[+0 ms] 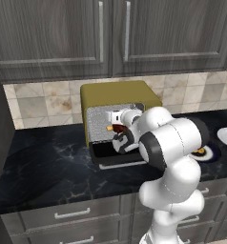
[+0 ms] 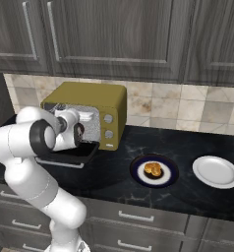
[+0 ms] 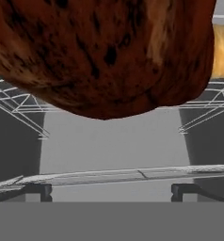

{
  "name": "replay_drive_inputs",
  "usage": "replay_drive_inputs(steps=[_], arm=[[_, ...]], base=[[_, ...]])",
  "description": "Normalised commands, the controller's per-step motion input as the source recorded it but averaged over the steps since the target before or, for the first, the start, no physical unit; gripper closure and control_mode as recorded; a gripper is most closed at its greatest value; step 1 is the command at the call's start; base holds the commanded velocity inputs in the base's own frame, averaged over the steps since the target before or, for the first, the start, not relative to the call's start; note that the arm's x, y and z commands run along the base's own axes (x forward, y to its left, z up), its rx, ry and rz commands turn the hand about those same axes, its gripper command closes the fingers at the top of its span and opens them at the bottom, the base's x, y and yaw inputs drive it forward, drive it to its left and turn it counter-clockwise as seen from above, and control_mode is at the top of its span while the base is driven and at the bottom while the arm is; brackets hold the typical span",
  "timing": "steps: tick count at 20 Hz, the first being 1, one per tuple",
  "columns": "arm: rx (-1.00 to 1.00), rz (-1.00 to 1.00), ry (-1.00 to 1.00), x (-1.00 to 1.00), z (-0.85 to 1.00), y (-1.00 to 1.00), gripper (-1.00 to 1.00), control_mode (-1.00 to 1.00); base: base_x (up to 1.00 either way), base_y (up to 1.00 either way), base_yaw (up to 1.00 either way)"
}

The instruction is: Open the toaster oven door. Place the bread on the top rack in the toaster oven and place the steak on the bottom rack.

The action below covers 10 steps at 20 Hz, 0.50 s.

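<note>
Gripper (image 1: 116,128) sits at the mouth of the toaster oven (image 1: 116,96), its fingers open, not holding the steak (image 3: 104,52). From the hand view that steak is a dark reddish-brown lump, mottled with black flecks and a paler streak, close to the lens and cut off at the top and left edges. Beside it, at the right edge of that view, the steak's own pale golden bone end shows, sticking out of the meat. Thin grey wire of the top rack (image 3: 20,106) runs behind and below the steak, and the bottom rack (image 3: 114,176) lies as a flat grey band lower down; whether the steak touches either rack cannot be told. From the left base view the toaster oven door (image 1: 118,159) lies folded down in front of the oven, its pale handle toward the counter's edge, partly covered by the arm. To the right of the oven on the black counter (image 2: 188,142) stand a dark-rimmed plate (image 2: 154,171) carrying a small orange-brown piece of food, and beyond it a plain white plate (image 2: 216,172).
</note>
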Motion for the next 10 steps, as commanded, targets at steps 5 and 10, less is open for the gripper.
replay_drive_inputs(steps=[5, 10], arm=[[0.00, 0.00, -0.11, 0.02, 0.00, 0.07, -1.00, -1.00], [0.00, 0.00, -0.13, -0.05, 0.03, 0.04, -1.00, -1.00]], base=[[0.00, 0.00, 0.00], [0.00, 0.00, 0.00]])
